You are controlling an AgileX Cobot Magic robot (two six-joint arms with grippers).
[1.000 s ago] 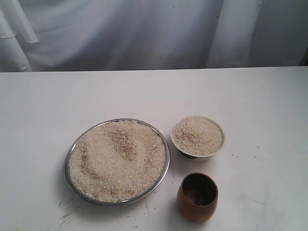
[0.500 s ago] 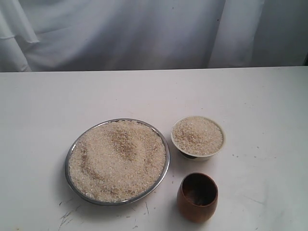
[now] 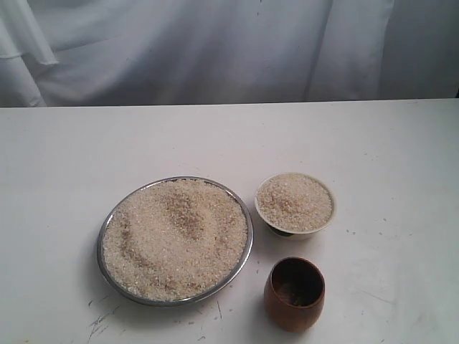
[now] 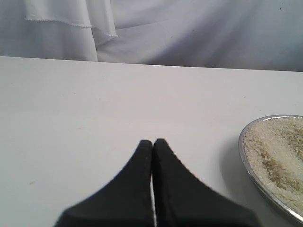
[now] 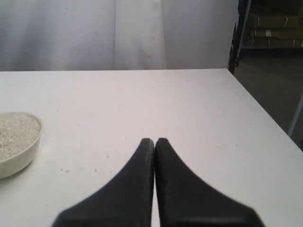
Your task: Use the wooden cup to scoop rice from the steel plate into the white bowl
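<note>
Rice (image 3: 176, 240): heaped across the plate, with shallow furrows in its surface; more fills the bowl to its brim.
Plate (image 3: 100, 247): flat on the bench (image 3: 401, 158), toward its near edge and left of the middle.
Bowl (image 3: 315, 228): just beside the plate on its right, with a narrow gap between the rims.
Cup (image 3: 294, 314): upright, dark inside, close to the near edge; it is in front of the bowl, near the plate but apart from both.
Left pincer (image 4: 152, 142): jaws closed tip to tip on nothing, over bare bench, with the plate's rim nearby.
Right pincer (image 5: 154, 141): jaws pressed together and holding nothing, over bare bench, bowl nearby.
Curtain (image 3: 215, 50): pale folds behind the far edge.
</note>
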